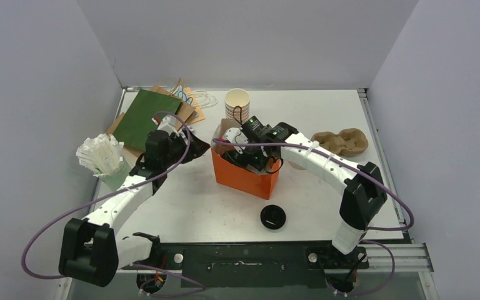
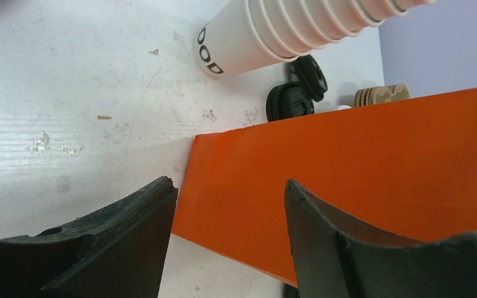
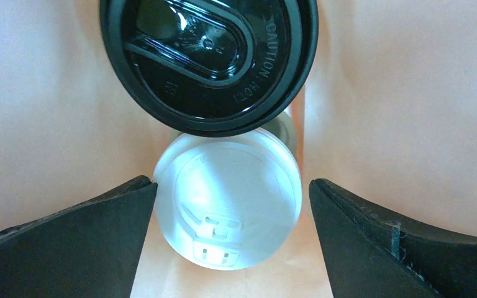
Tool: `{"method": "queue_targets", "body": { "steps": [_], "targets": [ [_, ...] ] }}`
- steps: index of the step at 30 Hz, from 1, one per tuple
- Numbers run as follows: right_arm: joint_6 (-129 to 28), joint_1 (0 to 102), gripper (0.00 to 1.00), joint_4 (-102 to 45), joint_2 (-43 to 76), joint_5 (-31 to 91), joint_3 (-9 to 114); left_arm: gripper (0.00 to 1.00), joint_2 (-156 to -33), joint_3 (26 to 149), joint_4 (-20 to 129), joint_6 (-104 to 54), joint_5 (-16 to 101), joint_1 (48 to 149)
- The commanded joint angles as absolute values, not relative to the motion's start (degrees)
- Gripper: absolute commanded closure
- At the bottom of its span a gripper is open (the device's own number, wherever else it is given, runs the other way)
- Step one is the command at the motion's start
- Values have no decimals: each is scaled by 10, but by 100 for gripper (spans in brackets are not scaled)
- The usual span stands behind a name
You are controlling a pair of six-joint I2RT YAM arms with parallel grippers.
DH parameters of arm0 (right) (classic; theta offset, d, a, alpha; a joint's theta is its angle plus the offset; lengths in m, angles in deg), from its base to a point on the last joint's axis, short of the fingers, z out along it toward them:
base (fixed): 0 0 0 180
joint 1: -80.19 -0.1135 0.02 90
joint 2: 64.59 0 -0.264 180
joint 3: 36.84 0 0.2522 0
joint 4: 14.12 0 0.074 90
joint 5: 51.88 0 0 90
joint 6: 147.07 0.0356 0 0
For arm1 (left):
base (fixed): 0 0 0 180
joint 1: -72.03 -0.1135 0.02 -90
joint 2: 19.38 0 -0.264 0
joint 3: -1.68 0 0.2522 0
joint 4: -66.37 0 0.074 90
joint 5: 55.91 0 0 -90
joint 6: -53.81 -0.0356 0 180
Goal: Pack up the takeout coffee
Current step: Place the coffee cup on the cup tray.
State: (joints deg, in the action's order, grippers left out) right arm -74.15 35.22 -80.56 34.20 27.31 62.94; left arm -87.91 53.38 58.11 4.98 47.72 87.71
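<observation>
An orange paper bag (image 1: 250, 180) stands open in the middle of the table. In the right wrist view, two takeout coffees stand inside it: one with a black lid (image 3: 208, 62) and one with a white lid (image 3: 230, 198). Their olive sides are almost hidden. My right gripper (image 3: 233, 186) reaches down into the bag (image 1: 253, 153). It is open, with a finger on either side of the white-lidded cup. My left gripper (image 1: 192, 150) is open at the bag's left side. In the left wrist view (image 2: 230, 189) it straddles the corner of the orange wall (image 2: 360, 167).
A stack of lidless white cups (image 1: 237, 105) stands behind the bag and also shows in the left wrist view (image 2: 298, 31). Loose black lids (image 2: 295, 99) lie beside the stack, and another black lid (image 1: 273, 217) lies in front of the bag. Cardboard carriers (image 1: 344, 142) are at the right. A green bag (image 1: 145, 119) and a white bundle (image 1: 102, 155) are at the left.
</observation>
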Motion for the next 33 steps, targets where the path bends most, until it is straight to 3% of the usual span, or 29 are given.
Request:
{"method": "queue_targets", "body": {
  "steps": [1, 8, 15, 33],
  "targets": [
    [-735, 358, 0, -778, 291, 282, 645, 37, -831, 591, 541, 27, 466, 878],
    [-738, 361, 0, -758, 270, 282, 636, 35, -789, 651, 465, 1, 469, 877],
    [-740, 365, 0, -737, 254, 283, 632, 34, -781, 679, 479, -29, 509, 878],
    [-735, 371, 0, -664, 175, 294, 624, 37, -872, 784, 415, -158, 482, 964]
  ]
}}
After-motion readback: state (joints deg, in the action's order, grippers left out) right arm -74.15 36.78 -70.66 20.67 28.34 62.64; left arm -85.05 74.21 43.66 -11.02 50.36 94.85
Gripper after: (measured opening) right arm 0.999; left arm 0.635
